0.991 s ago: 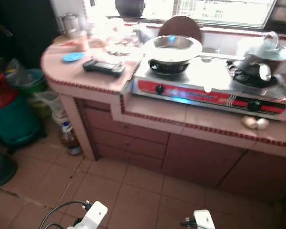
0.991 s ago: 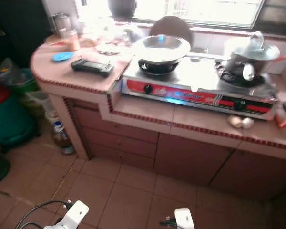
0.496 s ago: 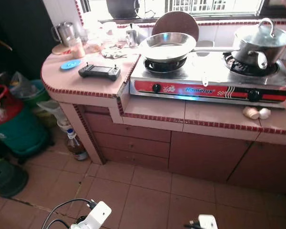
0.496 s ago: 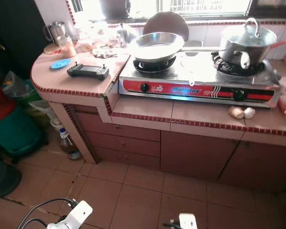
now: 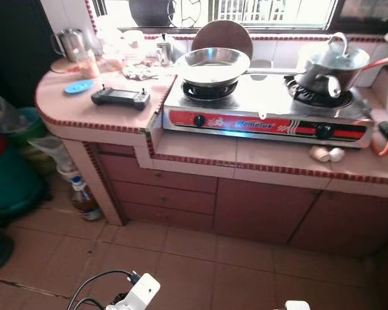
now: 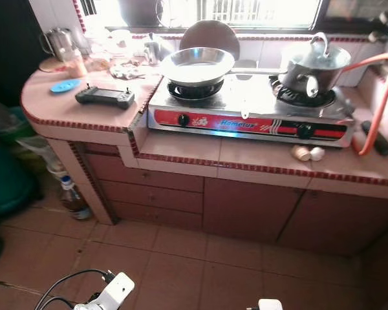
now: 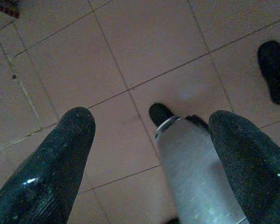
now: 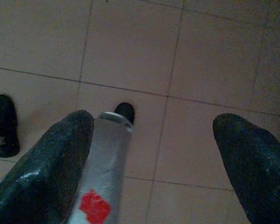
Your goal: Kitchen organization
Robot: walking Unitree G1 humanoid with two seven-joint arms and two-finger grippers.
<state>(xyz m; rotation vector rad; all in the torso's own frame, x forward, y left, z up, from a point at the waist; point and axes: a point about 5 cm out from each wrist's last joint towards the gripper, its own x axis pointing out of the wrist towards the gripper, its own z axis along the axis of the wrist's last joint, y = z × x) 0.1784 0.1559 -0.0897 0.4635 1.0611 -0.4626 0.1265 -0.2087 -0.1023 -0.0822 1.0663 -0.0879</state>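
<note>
Nearest, both arms hang idle over the tiled floor (image 5: 200, 258). The left gripper (image 7: 151, 140) has its fingers spread wide with nothing between them but floor and the robot's own silver leg; the right gripper (image 8: 154, 135) is likewise spread and empty.

Ahead stands a pink tiled counter (image 5: 200, 158) with drawers (image 5: 171, 197) below. A bottle (image 5: 82, 197) sits on the floor by the counter's left end, near a green bin (image 5: 10, 187).

On the counter's front edge, right of centre, lie two garlic bulbs (image 5: 328, 154). Behind them sits a two-burner stove (image 5: 265, 113). A steel pan (image 5: 211, 63) rests on its left burner and a lidded pot (image 5: 330, 61) on its right. An orange hose (image 6: 375, 97) curves at the far right.

On the raised left section lie a black controller (image 5: 120, 97) and a blue lid (image 5: 79, 86). Further back stand a kettle (image 5: 66, 44), a jar (image 5: 87, 63) and small cups, blurred by glare. A round board (image 5: 223, 35) leans against the window wall.
</note>
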